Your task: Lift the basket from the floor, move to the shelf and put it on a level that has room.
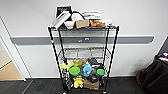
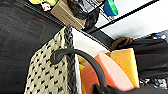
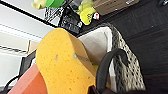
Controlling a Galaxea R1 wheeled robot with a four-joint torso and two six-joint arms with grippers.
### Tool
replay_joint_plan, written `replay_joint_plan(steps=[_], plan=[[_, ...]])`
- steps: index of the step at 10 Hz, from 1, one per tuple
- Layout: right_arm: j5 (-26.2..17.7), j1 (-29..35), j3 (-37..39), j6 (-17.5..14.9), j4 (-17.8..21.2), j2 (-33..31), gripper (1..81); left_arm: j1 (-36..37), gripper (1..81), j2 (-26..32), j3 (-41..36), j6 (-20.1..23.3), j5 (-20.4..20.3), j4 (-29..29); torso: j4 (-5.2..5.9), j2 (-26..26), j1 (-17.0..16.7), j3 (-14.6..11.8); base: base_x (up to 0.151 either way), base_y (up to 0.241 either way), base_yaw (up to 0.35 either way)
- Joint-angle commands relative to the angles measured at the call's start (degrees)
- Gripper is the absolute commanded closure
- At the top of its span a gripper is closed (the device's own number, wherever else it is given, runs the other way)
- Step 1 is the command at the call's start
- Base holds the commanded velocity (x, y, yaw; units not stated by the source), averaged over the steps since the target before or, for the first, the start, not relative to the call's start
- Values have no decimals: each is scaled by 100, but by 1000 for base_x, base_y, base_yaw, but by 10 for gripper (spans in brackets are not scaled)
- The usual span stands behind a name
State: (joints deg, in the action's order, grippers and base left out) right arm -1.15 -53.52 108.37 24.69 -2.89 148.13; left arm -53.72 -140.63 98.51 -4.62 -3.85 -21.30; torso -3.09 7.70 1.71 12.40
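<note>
Head view, left to right: tan wooden flooring (image 1: 8, 72) showed past a doorway; the shelf (image 1: 83, 58) stood centred against the white wall on the dark carpet floor (image 1: 37, 86). Its top tier was crowded, the middle level (image 1: 83, 53) nearly bare, and the lower tiers packed with green, yellow and blue items. A black-draped table stood at far right.

The basket (image 2: 50, 72) appeared in both wrist views, off the floor, close before the shelf's lower tiers, carrying a pink sponge (image 2: 112, 72) and a yellow sponge (image 3: 62, 65). A dark handle (image 2: 82, 58) arched at each end. Finger state of either gripper: closed on a handle.
</note>
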Motion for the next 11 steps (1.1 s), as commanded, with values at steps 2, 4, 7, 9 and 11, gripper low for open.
replay_joint_plan(steps=[2,4,7,9,11], plan=[[44,513,-819,19,-27,-342,811,411,811,61,-376,-30,-63,275,0,0,0,0,135,0,0],[106,390,-854,19,-27,-395,811,314,811,70,-420,-21,-89,302,0,0,0,0,135,0,0],[176,310,-942,19,-27,-413,811,217,811,70,-438,-21,-98,371,0,0,0,0,134,0,0],[176,354,-925,19,-27,-404,811,147,811,78,-438,-21,-193,381,0,0,-2,0,134,0,0],[167,389,-933,19,-27,-387,811,68,811,96,-447,-21,-300,389,0,0,-2,0,134,0,0]])
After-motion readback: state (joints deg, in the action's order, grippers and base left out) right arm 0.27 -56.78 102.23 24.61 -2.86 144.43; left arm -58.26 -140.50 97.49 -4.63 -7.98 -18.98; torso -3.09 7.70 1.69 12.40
